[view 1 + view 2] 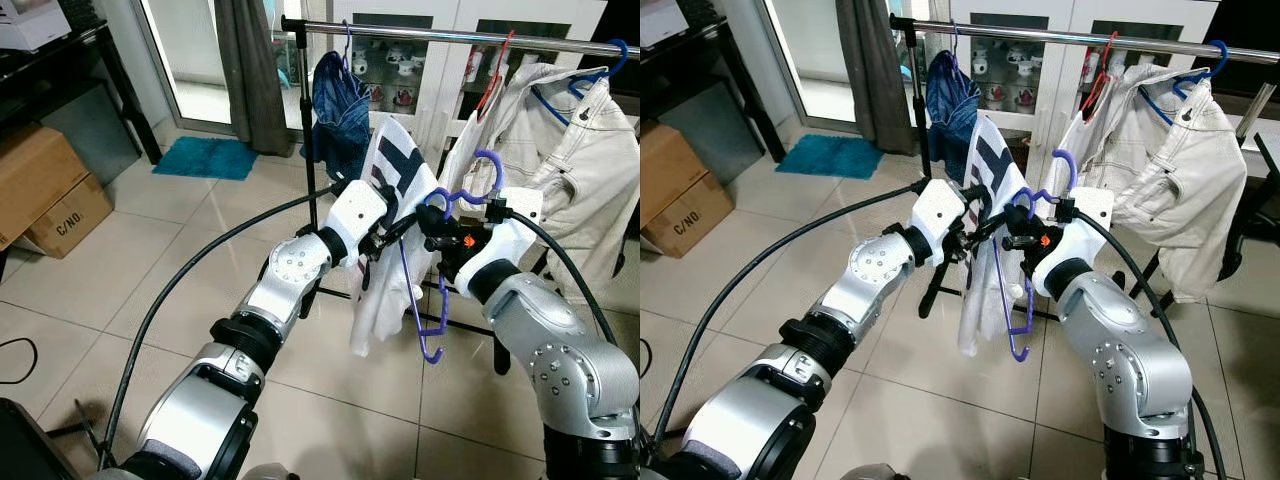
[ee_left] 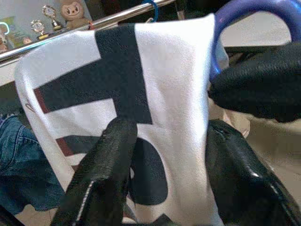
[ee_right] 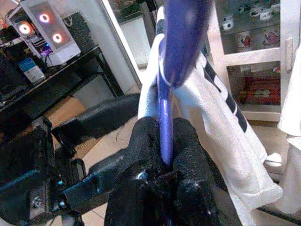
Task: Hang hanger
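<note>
Purple hanger (image 1: 432, 300): held up in front of the robot, below the level of the rail; its hook (image 1: 490, 165) points upward and is not on the rail. A white shirt hangs from it.
White shirt (image 1: 385, 200): white with black and dark red print, draped on the purple hanger and hanging down between the two arms.
Right gripper (image 1: 440, 222): jaws clenched on the purple hanger just below the hook; the right wrist view shows the purple bar pinched between the two black fingers (image 3: 141, 141).
Left gripper (image 1: 385, 235): reaches in from the left; its black fingers (image 2: 101, 169) sit either side of a fold of the white shirt, open and apart, not grasping the cloth.
Clothes rail (image 1: 450, 36): chrome bar on a black upright stand, running across behind and above the grippers.
Garments on rail: a blue denim piece (image 1: 338, 105) on the left, an off-white jacket (image 1: 575, 170) on a blue hanger (image 1: 600, 65) on the right, and a red hanger (image 1: 495, 75) between them.
Floor (image 1: 200, 250): pale tiles; a teal mat (image 1: 205, 157) lies by the glass door, and cardboard boxes (image 1: 45, 195) stand at the left.
Background: a white glass-front cabinet (image 1: 1040, 60) with small figurines stands behind the rail.
</note>
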Controlling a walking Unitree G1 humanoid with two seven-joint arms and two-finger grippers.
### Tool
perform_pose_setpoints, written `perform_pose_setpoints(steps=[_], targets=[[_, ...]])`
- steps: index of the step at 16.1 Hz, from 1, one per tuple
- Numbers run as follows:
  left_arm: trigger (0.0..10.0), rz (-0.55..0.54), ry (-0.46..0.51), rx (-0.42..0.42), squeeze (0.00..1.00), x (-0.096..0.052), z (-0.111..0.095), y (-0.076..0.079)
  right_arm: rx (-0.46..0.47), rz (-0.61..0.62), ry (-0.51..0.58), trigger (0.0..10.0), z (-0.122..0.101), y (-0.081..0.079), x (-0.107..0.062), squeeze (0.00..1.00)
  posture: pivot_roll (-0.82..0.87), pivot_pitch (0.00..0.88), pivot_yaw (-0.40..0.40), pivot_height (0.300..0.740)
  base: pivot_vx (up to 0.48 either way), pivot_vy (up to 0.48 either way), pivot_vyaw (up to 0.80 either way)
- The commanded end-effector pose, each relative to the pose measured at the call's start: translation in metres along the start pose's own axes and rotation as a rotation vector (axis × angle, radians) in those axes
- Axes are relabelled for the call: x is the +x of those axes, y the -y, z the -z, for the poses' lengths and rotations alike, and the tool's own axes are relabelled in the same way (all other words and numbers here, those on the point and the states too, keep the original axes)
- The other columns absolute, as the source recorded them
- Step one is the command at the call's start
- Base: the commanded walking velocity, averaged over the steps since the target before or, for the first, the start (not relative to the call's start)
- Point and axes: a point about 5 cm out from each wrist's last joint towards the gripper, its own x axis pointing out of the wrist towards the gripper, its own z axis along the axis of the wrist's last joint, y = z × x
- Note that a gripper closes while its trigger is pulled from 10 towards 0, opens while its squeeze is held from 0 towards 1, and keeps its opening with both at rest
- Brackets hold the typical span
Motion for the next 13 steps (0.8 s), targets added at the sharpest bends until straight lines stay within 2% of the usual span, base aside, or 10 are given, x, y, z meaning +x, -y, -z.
perform_pose_setpoints(steps=[1,5,13], targets=[[0.0,0.004,0.007,0.030,0.00,0.0031,-0.0038,-0.0012,0.007,-0.017,0.041,10.0,-0.0087,-0.0022,-0.0013,0.00,0.06,0.000,0.083,0.740,0.000,0.000,0.00],[0.0,-0.038,-0.015,0.008,0.00,0.0038,-0.0007,-0.0063,0.012,-0.028,0.045,10.0,-0.0109,-0.0024,0.0005,0.00,0.06,0.000,0.078,0.740,0.000,0.000,0.00],[0.0,-0.018,-0.058,0.037,0.00,0.0105,-0.0007,-0.0085,0.021,-0.030,0.051,10.0,-0.0117,-0.0032,-0.0009,0.00,0.05,0.000,0.085,0.740,0.000,0.000,0.00]])
